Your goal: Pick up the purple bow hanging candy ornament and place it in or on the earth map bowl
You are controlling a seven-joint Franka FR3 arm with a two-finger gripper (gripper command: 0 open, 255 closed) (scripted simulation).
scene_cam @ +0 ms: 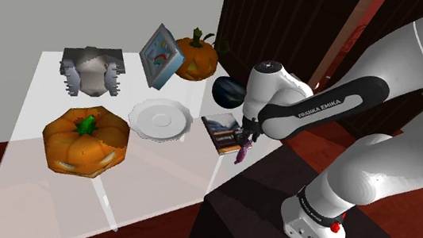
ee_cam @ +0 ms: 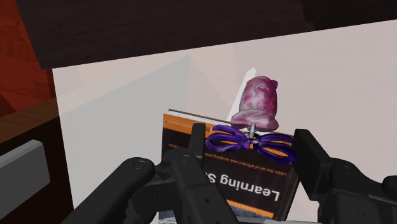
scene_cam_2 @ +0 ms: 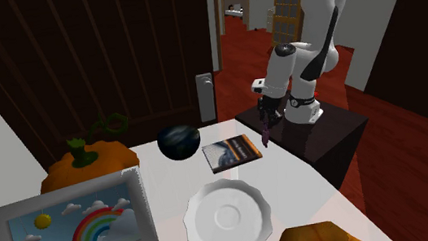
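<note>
A pink-and-white swirled candy ornament (ee_cam: 257, 102) with a purple bow (ee_cam: 251, 140) hangs between my gripper's (ee_cam: 251, 143) two black fingers, which are shut on the bow. In the shoulder view the ornament (scene_cam: 241, 151) dangles under the gripper (scene_cam: 245, 137), just above the table's near edge beside a book (scene_cam: 221, 131). The second exterior view has the ornament (scene_cam_2: 265, 135) lifted off the table below the gripper (scene_cam_2: 263, 117). The earth map bowl (scene_cam: 228, 92) (scene_cam_2: 179, 141), dark blue and round, stands on the table beyond the book (scene_cam_2: 233, 151) (ee_cam: 254, 184).
On the white table (scene_cam: 27, 192) are a white plate (scene_cam: 160, 119) (scene_cam_2: 227, 218), a flat pumpkin (scene_cam: 87, 139), a taller pumpkin (scene_cam: 195, 57) (scene_cam_2: 88, 163), a rainbow picture frame (scene_cam: 160, 57) (scene_cam_2: 68, 229) and a grey spiky object (scene_cam: 91, 71). The dark stand (scene_cam: 266, 199) adjoins the table.
</note>
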